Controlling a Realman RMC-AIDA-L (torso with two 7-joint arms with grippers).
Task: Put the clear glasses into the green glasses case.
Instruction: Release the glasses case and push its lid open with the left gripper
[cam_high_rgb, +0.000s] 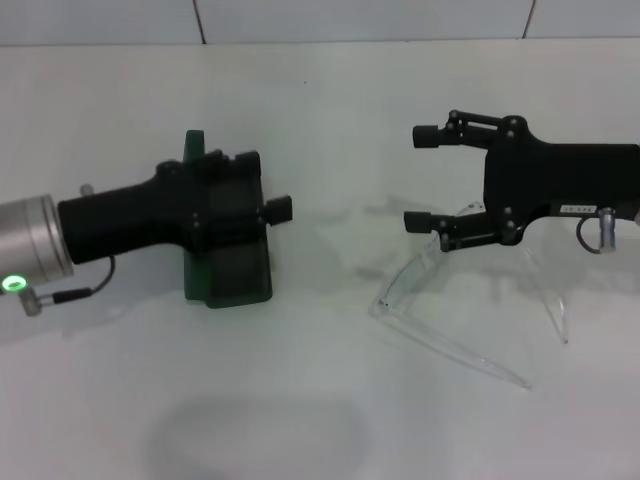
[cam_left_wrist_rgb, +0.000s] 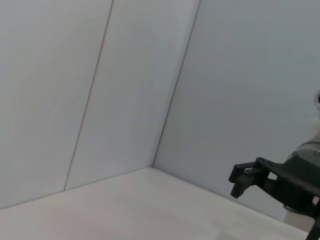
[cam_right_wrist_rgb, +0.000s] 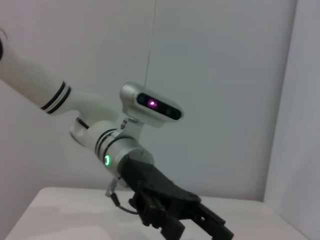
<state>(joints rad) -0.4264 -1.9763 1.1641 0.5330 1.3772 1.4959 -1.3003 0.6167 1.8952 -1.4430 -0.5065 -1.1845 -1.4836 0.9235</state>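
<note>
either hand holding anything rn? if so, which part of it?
Right hand: open above the clear glasses, holding nothing. Left hand: sits over the green glasses case, covering most of it; it does not grip the case.

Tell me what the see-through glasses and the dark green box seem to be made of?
The clear glasses look like glossy transparent plastic: the white table shows through, only edges catch light. The green glasses case, mostly under the left gripper, looks like a hard smooth shell, probably plastic, opaque.

left claw (cam_high_rgb: 262, 208) covering most of green glasses case (cam_high_rgb: 235, 285), clear glasses (cam_high_rgb: 450, 320) front under right claw (cam_high_rgb: 425, 180)
</note>
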